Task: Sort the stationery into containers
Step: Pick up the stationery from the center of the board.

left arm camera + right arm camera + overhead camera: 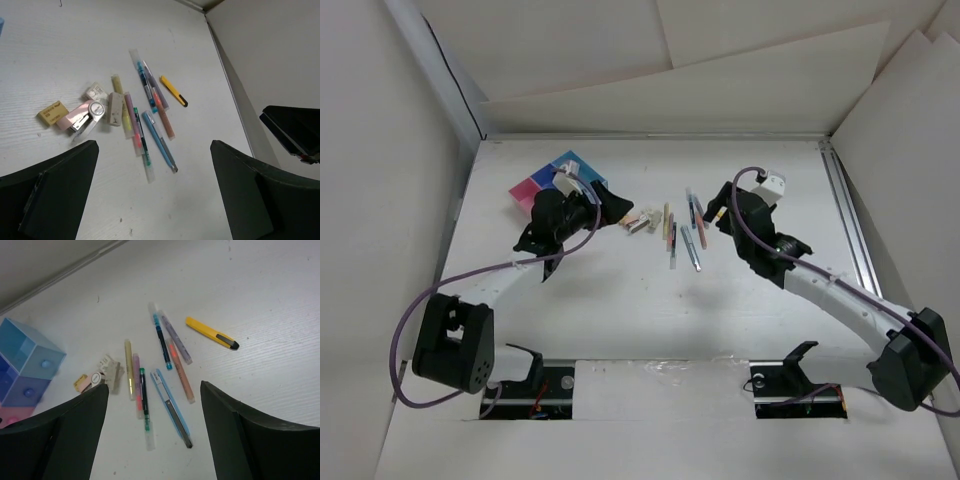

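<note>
White table (620,330) carries scattered pens (159,142), a pink stapler (80,117), joined bins (30,357)

**Both Arms Out, Both Grippers Open**

Reaches forward with the left arm (550,220) and bends it in toward the middle. Points the left gripper (615,210) off to the right, with its two dark fingers (60,185) spread wide apart. Reaches in from the other side with the right arm (840,295). Tips the right gripper (720,215) down and to the left, its fingers spread wide apart too.
</note>
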You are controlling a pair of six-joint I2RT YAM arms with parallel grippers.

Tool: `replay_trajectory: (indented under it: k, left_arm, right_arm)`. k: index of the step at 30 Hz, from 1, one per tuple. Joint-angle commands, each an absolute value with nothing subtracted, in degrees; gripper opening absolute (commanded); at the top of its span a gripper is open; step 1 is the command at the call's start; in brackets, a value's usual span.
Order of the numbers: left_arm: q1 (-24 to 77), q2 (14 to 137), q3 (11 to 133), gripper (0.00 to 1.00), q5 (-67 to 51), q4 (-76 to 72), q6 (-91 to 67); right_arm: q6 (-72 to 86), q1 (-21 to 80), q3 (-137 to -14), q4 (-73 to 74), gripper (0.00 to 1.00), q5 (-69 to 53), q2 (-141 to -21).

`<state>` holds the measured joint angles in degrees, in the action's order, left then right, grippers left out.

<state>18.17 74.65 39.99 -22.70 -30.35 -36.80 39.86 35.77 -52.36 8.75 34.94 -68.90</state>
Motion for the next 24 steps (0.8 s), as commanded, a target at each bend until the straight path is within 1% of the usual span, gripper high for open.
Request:
replay_trajectory:
  k: [1, 2, 4, 5, 6, 7, 8, 9, 10, 11, 12, 14, 15, 17, 18, 19, 20, 22, 23, 24]
  left_arm:
    - [18.2, 74.8, 44.2, 0.94, -24.4, -31.0, -35.6]
    - [18.2, 74.8, 44.8, 0.96, -25.4, -31.0, -35.6]
    - [19.9, 74.8, 45.7, 0.96, -24.5, -29.9, -33.5]
    - [22.5, 74.8, 47.2, 0.96, -22.9, -28.8, -32.4]
    - [24.3, 74.8, 47.7, 0.94, -20.5, -27.4, -31.2]
    - [26.3, 75.3, 48.2, 0.85, -14.8, -24.5, -29.9]
    - [28.3, 76.3, 48.9, 0.8, -12.5, -23.0, -27.9]
    - [31.7, 76.9, 50.0, 0.72, -10.7, -21.9, -27.3]
    - [33.2, 77.7, 50.5, 0.6, -7.5, -21.1, -26.8]
    - [34.6, 79.2, 51.1, 0.38, -5.4, -18.8, -26.8]
    - [37.4, 79.9, 52.5, 0.29, -3.0, -17.6, -25.6]
    - [39.5, 80.9, 53.6, 0.18, 4.1, -14.3, -24.9]
    - [40.2, 82.3, 54.1, 0.12, 5.5, -13.5, -24.9]
    - [40.2, 83.6, 54.9, 0.12, 6.3, -12.1, -24.2]
    - [40.2, 84.2, 54.9, 0.13, 6.9, -11.5, -23.6]
    - [40.2, 85.2, 54.9, 0.22, 6.9, -10.9, -23.6]
    - [40.2, 85.9, 54.9, 0.27, 6.9, -10.9, -23.1]
    - [40.2, 88.1, 54.9, 0.32, 6.2, -10.9, -23.1]
    - [40.2, 88.9, 54.9, 0.34, 6.2, -10.9, -23.1]
    - [40.2, 89.8, 54.9, 0.34, 6.2, -10.9, -23.1]
  right_arm:
    - [41.3, 36.4, -50.8, 3.8, 0.8, 34.9, -67.5]
    - [41.3, 36.4, -50.8, 4.4, 0.8, 34.9, -67.5]
    - [41.3, 36.9, -50.8, 4.4, 0.79, 35.5, -67.0]
    - [41.3, 36.9, -50.0, 4.4, 0.71, 36.0, -65.8]
    - [41.3, 36.9, -50.0, 4.4, 0.63, 36.0, -65.2]
    - [41.8, 36.9, -49.5, 4.4, 0.52, 36.6, -64.6]
    - [41.8, 36.9, -49.5, 4.4, 0.38, 36.6, -64.6]
    - [41.8, 36.9, -49.5, 4.4, 0.17, 37.1, -64.0]
    - [41.8, 36.4, -49.5, 4.4, 0.09, 37.1, -64.0]
    - [41.8, 35.6, -50.3, 4.4, 0.0, 36.4, -64.6]
    - [41.8, 35.6, -52.7, 5.6, 0.0, 35.9, -65.7]
    - [41.8, 35.0, -55.4, 7.2, 0.0, 35.9, -66.9]
    - [41.8, 35.0, -57.5, 7.7, 0.0, 35.9, -67.4]
    - [42.5, 34.5, -58.3, 9.6, 0.0, 35.9, -68.1]
    - [42.5, 34.5, -58.3, 9.6, 0.0, 36.4, -68.1]
    - [43.1, 34.5, -56.4, 9.6, 0.01, 36.4, -68.1]
    - [44.1, 33.8, -55.2, 9.6, 0.14, 37.2, -68.1]
    - [44.6, 32.4, -51.7, 8.4, 0.29, 37.2, -68.1]
    - [44.6, 31.6, -51.7, 7.6, 0.43, 34.0, -67.5]
    - [44.6, 30.7, -51.7, 7.6, 0.46, 33.9, -67.5]
